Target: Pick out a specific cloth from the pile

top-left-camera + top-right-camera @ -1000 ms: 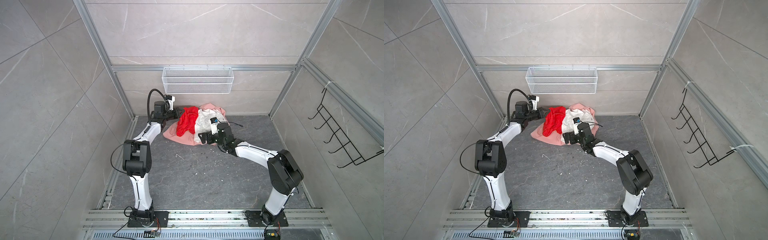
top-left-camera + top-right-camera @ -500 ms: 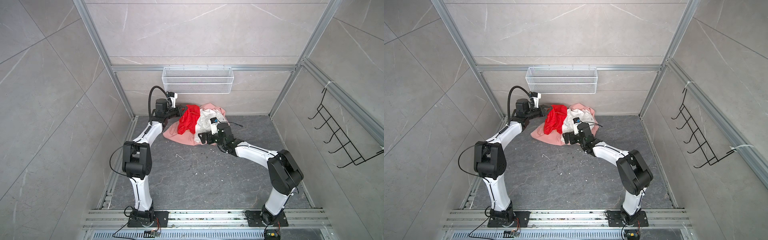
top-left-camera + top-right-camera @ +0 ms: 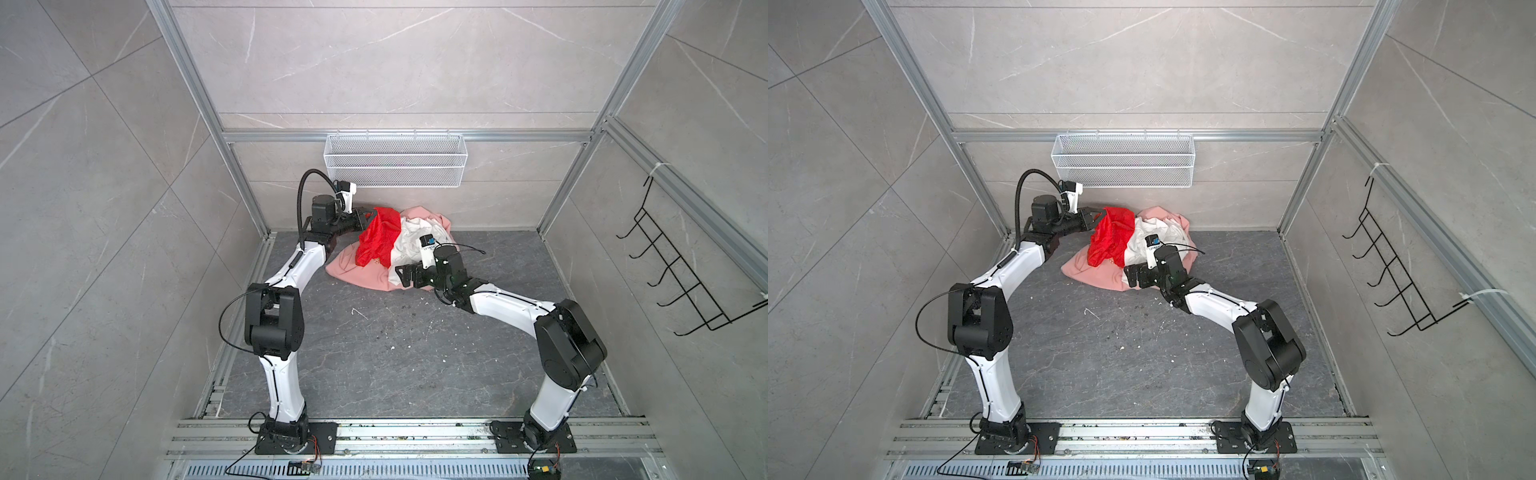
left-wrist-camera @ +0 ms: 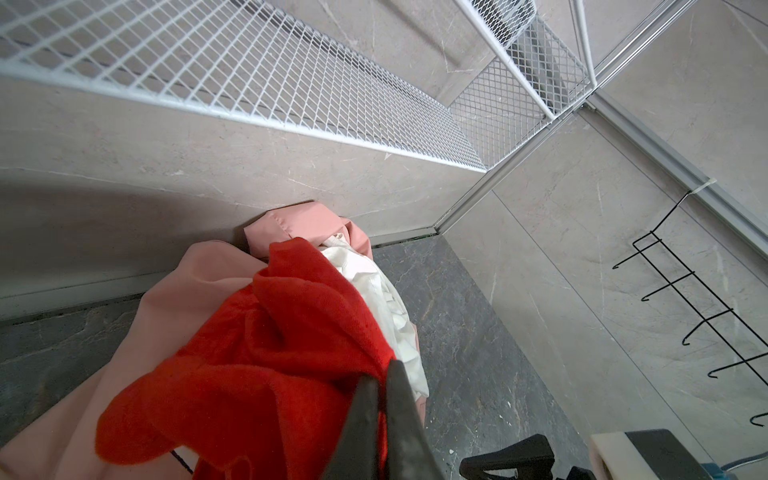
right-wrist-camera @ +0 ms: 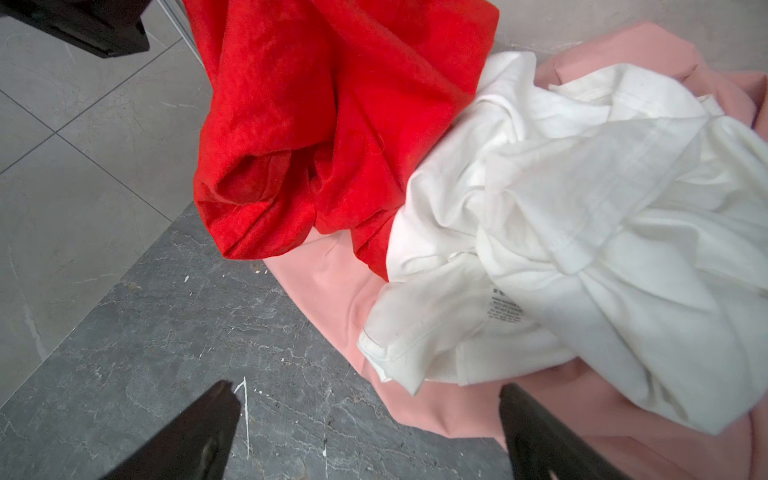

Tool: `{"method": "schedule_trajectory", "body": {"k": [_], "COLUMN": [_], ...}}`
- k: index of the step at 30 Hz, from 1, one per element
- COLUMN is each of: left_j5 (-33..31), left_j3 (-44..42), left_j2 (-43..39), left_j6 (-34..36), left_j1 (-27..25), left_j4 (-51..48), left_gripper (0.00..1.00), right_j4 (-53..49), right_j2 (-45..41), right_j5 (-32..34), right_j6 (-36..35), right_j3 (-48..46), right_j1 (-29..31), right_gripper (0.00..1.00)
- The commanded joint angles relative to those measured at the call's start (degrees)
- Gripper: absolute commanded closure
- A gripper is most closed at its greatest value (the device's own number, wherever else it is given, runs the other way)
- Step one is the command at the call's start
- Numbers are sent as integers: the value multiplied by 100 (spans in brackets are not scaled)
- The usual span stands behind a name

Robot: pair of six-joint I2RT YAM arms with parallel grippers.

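Note:
The cloth point(image 3: 376, 239) is bright red and hangs from its top edge over the pile point(image 3: 361, 272) by the back wall. My left gripper point(image 3: 371, 216) is shut on that top edge; in the left wrist view its closed fingers point(image 4: 399, 399) pinch red fabric point(image 4: 270, 353). The lower part of the cloth point(image 5: 332, 124) still drapes onto the salmon-pink garment point(image 5: 324, 282), beside the white garment point(image 5: 582, 208). My right gripper point(image 5: 365, 390) is open and low over the floor at the pile's near edge point(image 3: 1131, 276), holding nothing.
A white wire basket point(image 3: 395, 166) hangs on the back wall just above the left gripper. A black hook rack point(image 3: 685, 274) is on the right wall. An aluminium frame post point(image 3: 249, 199) stands close behind the left arm. Small white debris dots the grey floor point(image 3: 374, 340).
My left gripper has moved up and slightly right with the red cloth, pulling its top edge higher off the pile. The right arm has stayed where it was.

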Motion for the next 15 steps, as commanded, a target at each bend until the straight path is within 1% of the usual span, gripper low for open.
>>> {"method": "schedule_trajectory", "body": {"k": [1, 2, 3, 4, 5, 7, 9, 11, 15], "left_j5": [220, 220, 226, 220, 221, 221, 222, 225, 220], "left_j3": [329, 329, 329, 328, 322, 309, 290, 278, 263], "left_j2": [-463, -463, -465, -479, -480, -488, -493, -501, -519], "left_j6": [-79, -81, -80, -73, -79, -73, -86, -96, -92], "left_j1": [-33, -27, -39, -41, -35, -41, -37, -40, -41], "left_j4": [461, 467, 469, 467, 460, 462, 459, 459, 459], "left_gripper": [100, 100, 100, 100, 100, 100, 100, 100, 100], "right_j4": [142, 150, 221, 293, 341, 275, 125, 87, 346], "right_j2": [108, 141, 190, 228, 241, 325, 436, 551, 754], "right_j5": [-63, -134, -410, -759, -851, -786, -534, -375, -251], "right_j6": [-151, -248, -591, -1132, -1553, -2481, -3065, -3466, -4011], "right_j3": [220, 259, 294, 291, 277, 343, 499, 630, 688], "right_j1": [58, 61, 71, 97, 124, 167, 172, 170, 189], "right_gripper": [1, 0, 0, 1, 0, 0, 0, 0, 0]}}
